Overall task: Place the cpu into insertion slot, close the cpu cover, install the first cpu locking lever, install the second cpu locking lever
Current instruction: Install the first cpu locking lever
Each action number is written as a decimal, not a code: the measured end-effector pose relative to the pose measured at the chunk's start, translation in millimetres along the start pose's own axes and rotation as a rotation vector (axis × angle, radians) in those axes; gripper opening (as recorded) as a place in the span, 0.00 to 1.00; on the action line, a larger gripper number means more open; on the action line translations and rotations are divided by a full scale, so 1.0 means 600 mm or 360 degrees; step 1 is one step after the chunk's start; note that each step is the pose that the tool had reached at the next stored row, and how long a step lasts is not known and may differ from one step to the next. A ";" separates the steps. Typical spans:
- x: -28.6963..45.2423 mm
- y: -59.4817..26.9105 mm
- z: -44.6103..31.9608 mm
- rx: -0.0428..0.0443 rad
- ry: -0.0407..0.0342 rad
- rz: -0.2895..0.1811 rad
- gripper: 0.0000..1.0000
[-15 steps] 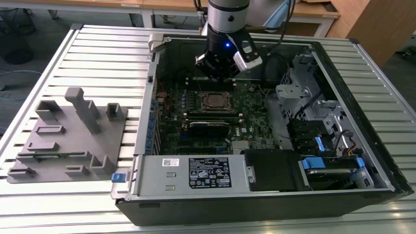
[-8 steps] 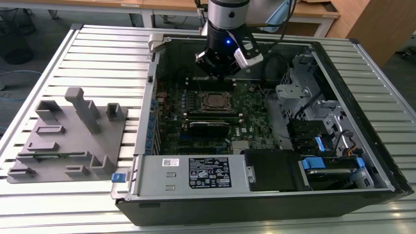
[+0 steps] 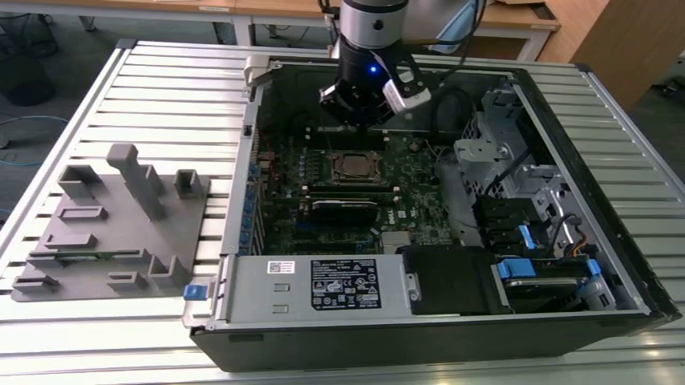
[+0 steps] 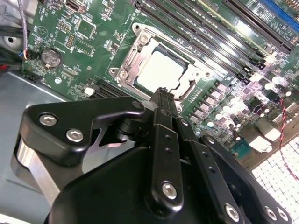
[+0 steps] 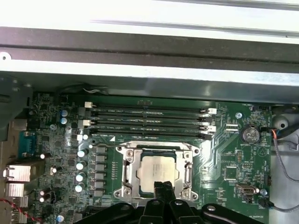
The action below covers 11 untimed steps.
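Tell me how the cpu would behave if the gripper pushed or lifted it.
The cpu looks like a thin flat plate with a metal top, so it is probably stiff and will not roll. Its smooth, pale top would likely be slippery to pinch. The cpu cover frames it closely, so a sideways push would probably barely shift it.

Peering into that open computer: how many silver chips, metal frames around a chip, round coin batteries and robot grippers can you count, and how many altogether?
cpu: 1
cpu cover: 1
coin battery: 1
gripper: 1
Total: 4
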<state>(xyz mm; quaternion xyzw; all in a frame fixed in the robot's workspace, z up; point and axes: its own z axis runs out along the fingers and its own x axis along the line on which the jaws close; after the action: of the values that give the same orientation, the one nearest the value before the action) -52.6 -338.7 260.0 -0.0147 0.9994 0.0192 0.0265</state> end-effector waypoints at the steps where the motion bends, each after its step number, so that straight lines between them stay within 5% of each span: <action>1: 0.002 0.001 0.000 0.0000 0.0000 0.0000 0.11; 11: 0.042 0.008 0.001 0.0000 -0.0001 0.0000 0.11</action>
<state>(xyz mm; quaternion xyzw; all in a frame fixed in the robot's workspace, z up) -77.6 -334.9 258.2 -0.0147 0.9994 0.0191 0.0267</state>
